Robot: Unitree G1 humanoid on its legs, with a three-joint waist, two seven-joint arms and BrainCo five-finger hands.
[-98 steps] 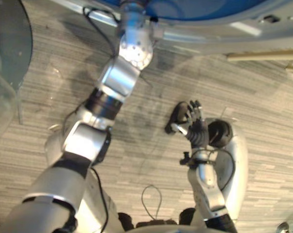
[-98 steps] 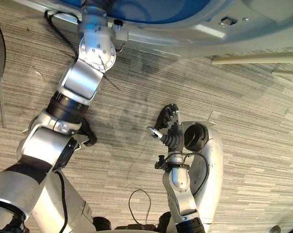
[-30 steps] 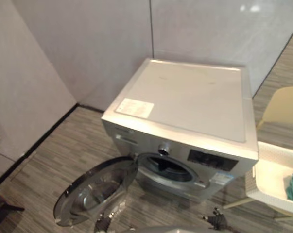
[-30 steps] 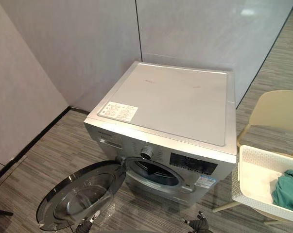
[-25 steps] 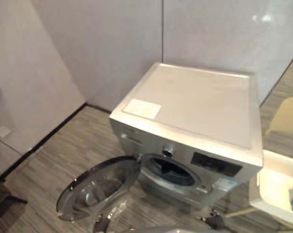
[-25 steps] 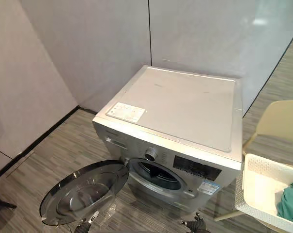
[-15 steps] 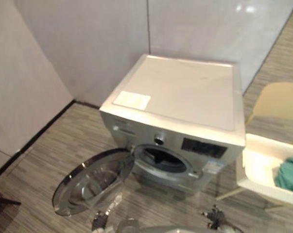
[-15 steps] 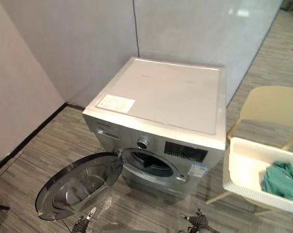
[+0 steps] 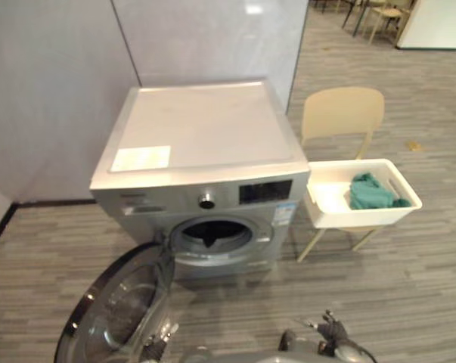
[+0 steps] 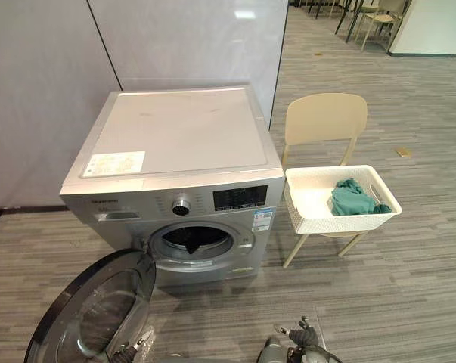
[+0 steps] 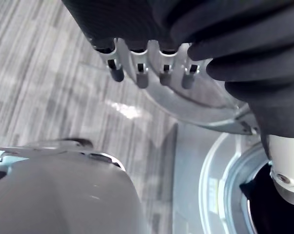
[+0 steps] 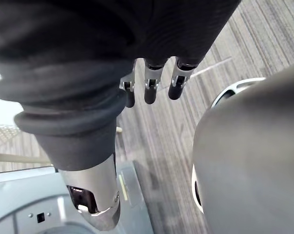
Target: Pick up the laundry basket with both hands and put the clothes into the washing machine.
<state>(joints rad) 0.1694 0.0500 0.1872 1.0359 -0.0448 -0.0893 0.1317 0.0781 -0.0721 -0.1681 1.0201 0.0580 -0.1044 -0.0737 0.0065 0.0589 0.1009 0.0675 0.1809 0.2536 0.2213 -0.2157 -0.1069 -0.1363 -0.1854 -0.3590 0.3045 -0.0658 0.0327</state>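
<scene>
The left hand (image 11: 151,58) hangs low with its fingers (image 11: 142,77) straight and loose above the floor (image 11: 49,87), near the swung-open door (image 10: 91,318). The right hand (image 12: 156,73) dangles just as slack, and neither holds anything. The head has swung round in the last second, so the white laundry basket (image 10: 341,223), cut off at the edge before, now shows whole on the cream chair (image 10: 326,119) just beside the washing machine (image 10: 175,144), with the green clothes (image 10: 352,198) heaped inside. To my eye the lift hasn't started, and the robot must first close on the basket, which is well apart from both hands.
</scene>
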